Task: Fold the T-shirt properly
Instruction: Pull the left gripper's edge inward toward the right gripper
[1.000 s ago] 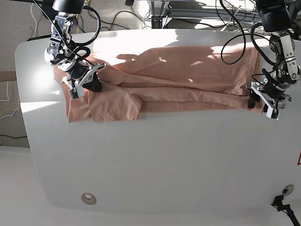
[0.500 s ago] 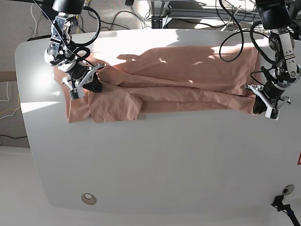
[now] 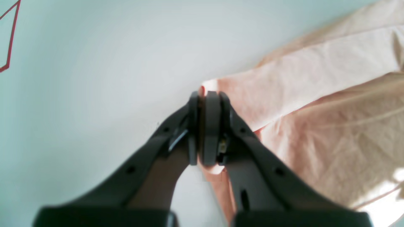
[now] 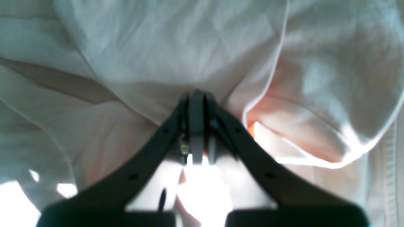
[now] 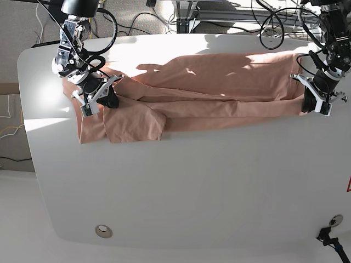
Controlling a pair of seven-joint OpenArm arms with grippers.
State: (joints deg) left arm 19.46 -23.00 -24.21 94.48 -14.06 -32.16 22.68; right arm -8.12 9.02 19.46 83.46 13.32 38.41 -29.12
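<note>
The salmon-pink T-shirt lies folded lengthwise in a long band across the far half of the white table. My left gripper, on the right of the base view, is shut on the shirt's right corner and holds it above the table. My right gripper, on the left of the base view, is shut on a fold of the shirt near the sleeve. The sleeve end hangs toward the front. No smiley print shows.
Cables and a metal frame lie beyond the table's far edge. A round grommet sits at the table's front left. A red mark shows at the right edge.
My left gripper has closed on the shirt's right corner and carried it toward the far edge of the table. The right gripper has stayed in place on the cloth.
</note>
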